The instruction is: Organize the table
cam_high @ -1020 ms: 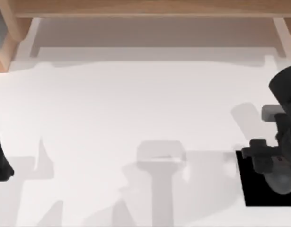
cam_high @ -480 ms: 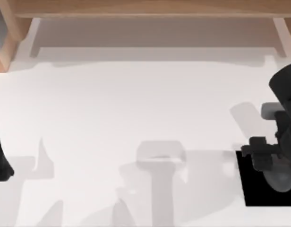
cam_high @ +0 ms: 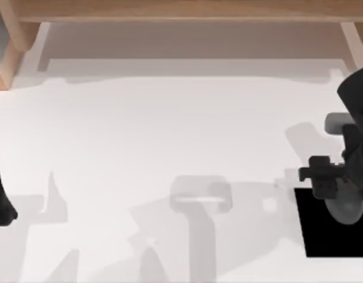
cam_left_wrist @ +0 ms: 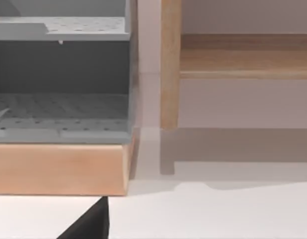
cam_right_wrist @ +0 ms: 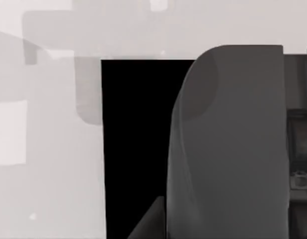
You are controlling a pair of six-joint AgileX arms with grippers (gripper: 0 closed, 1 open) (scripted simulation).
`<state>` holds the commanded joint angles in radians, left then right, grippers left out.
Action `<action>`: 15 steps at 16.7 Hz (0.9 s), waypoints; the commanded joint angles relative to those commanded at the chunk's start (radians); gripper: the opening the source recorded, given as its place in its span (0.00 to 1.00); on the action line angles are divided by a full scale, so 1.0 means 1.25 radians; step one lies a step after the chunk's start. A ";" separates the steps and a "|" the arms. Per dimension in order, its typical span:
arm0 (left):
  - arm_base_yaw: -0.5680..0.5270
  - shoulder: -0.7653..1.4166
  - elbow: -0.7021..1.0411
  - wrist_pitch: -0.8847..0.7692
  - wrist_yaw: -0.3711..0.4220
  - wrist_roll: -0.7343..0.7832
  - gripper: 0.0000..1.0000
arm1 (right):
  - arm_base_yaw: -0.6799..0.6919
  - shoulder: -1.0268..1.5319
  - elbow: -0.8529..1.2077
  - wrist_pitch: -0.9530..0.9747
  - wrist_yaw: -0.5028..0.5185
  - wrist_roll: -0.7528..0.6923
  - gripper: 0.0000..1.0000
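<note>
White table [cam_high: 170, 130] lies open; right end effector [cam_high: 340, 200] overhangs mouse pad [cam_high: 323, 236].

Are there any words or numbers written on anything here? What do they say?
There are none to read. The black mouse pad is plain, the grey mouse over it has no lettering, and the white table and the grey shelf unit show no text either.
</note>
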<state>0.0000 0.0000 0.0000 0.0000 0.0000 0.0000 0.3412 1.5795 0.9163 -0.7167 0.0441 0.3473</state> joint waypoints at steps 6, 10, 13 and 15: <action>0.000 0.000 0.000 0.000 0.000 0.000 1.00 | -0.001 -0.005 0.002 0.014 0.001 0.000 0.00; 0.000 0.000 0.000 0.000 0.000 0.000 1.00 | -0.001 0.008 -0.016 0.020 -0.001 0.000 0.00; 0.000 0.000 0.000 0.000 0.000 0.000 1.00 | -0.002 0.032 -0.041 0.019 -0.003 0.000 0.00; 0.000 0.000 0.000 0.000 0.000 0.000 1.00 | -0.002 0.043 -0.052 0.018 -0.004 0.000 0.00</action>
<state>0.0000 0.0000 0.0000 0.0000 0.0000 0.0000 0.3390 1.6327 0.8509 -0.6945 0.0391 0.3474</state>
